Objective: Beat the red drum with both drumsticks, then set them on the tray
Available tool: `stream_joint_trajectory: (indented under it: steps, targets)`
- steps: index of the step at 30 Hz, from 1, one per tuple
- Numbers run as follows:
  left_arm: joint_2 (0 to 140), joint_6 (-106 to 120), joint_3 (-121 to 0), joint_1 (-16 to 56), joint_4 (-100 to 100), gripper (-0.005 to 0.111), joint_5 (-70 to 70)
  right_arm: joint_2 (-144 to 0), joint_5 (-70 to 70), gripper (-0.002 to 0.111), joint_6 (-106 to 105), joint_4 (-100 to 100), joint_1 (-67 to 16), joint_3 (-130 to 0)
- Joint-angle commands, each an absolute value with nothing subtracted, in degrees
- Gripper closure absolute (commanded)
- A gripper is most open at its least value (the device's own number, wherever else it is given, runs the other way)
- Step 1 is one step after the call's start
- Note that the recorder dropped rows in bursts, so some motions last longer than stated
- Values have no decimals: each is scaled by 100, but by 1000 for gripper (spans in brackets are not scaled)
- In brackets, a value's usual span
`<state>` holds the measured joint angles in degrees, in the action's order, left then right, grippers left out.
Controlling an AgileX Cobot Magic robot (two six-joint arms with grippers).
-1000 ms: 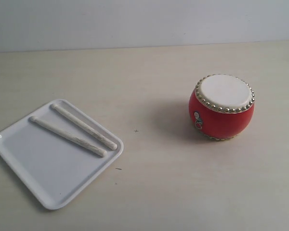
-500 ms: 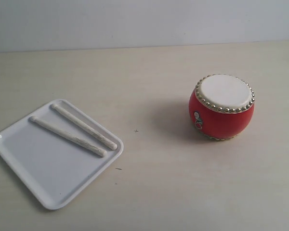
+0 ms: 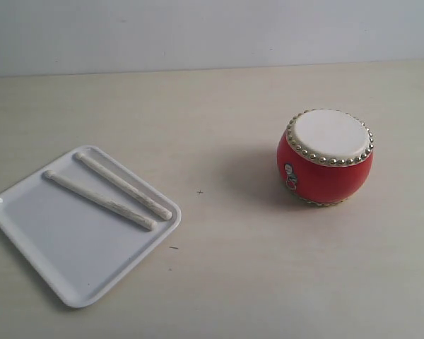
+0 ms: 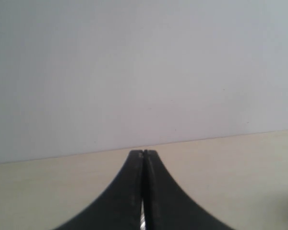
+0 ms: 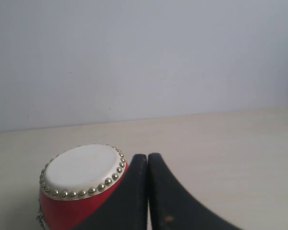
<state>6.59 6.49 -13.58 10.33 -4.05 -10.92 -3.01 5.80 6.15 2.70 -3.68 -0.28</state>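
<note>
1. The red drum (image 3: pixel 325 169) stands upright on the pale table (image 3: pixel 226 275). Its off-white skin (image 3: pixel 330 134) faces up inside a ring of silver studs (image 3: pixel 324 160).
2. A small figure sticker (image 3: pixel 290 176) sits on the side of the drum that is turned toward the tray.
3. The tray (image 3: pixel 56 254) is white, with rounded corners and a low raised rim. It lies flat on the table, well apart from the drum, to the drum's left in the exterior view and a little nearer the camera.
4. Both drumsticks lie inside the tray, on the half nearer the drum. One drumstick (image 3: pixel 99 200) and the other drumstick (image 3: pixel 124 186) lie side by side, almost parallel and close together.
5. Each stick slants across the tray, and the ends nearer the drum lie close to the tray's rim on that side.
6. The left hand (image 4: pixel 143 154) has its two dark jaws pressed together with nothing between them. It points across bare table toward the plain wall (image 4: pixel 144 72).
7. The right hand (image 5: pixel 148 156) is likewise closed tight and holds nothing.
8. The red drum (image 5: pixel 81 175) sits well beyond and below the right hand, its lower side partly hidden behind one jaw. That jaw does not touch the drum.
9. The same plain wall (image 3: pixel 198 32) rises beyond the drum at the table's far edge.
</note>
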Motion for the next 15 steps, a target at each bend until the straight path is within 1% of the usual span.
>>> stream_joint_trajectory:
  steps: [1,3,7,12,15]
  targets:
    - [668,840,-1395,1086,-321,107,-1063,-264,585,108,629,251,-334,0]
    - [641,871,-1395,996,-332,107,-1074,-264,585,108,629,251,-334,0]
    - [628,884,-1395,514,-332,107,-1074,-264,585,108,629,251,-334,0]
    - [628,628,-1395,-463,-528,107,-1097,-264,585,108,629,251,-334,0]
    - [583,401,-1066,-1091,-563,107,-950,-264,585,108,629,251,-334,0]
